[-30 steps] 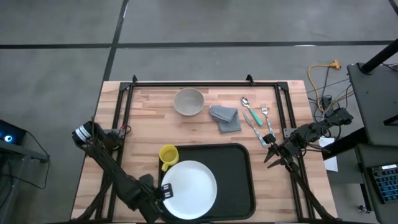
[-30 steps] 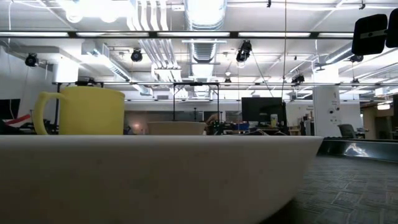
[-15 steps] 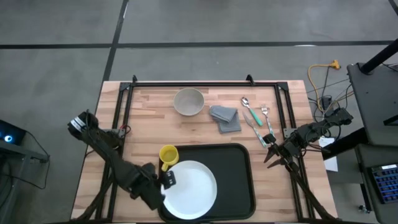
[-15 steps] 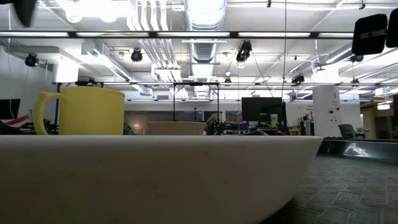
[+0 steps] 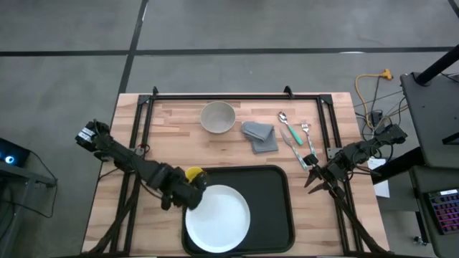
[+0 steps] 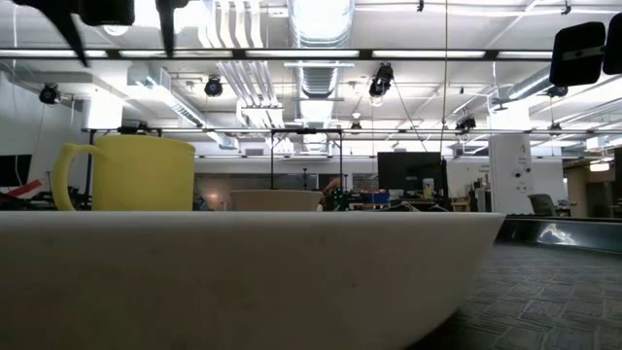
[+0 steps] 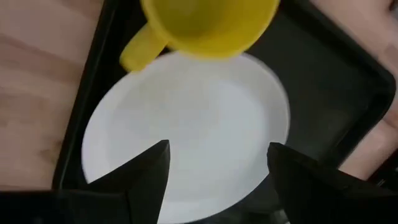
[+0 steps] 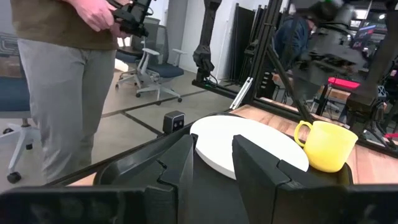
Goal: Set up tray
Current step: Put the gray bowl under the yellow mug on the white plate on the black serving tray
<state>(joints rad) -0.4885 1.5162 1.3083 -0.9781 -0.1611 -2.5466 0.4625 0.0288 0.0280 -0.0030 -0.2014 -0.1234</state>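
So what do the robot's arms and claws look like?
Both arms are dark, thin and jointed. The left gripper has two chunky black pointed fingers. The right gripper has blocky black fingers with stepped edges. The left arm carries a white-marked part at its base.

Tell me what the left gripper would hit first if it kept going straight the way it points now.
Most likely the white plate on the tray: the left gripper, jaws open, points down at it, just short of the yellow mug. Depth is hard to judge.

Light came evenly from ceiling lamps (image 6: 131, 15), which glared white in the low view. The table (image 5: 172, 132) was bright, with only soft shadows. The left wrist view was blurred, and the white plate (image 7: 186, 134) there looked washed out
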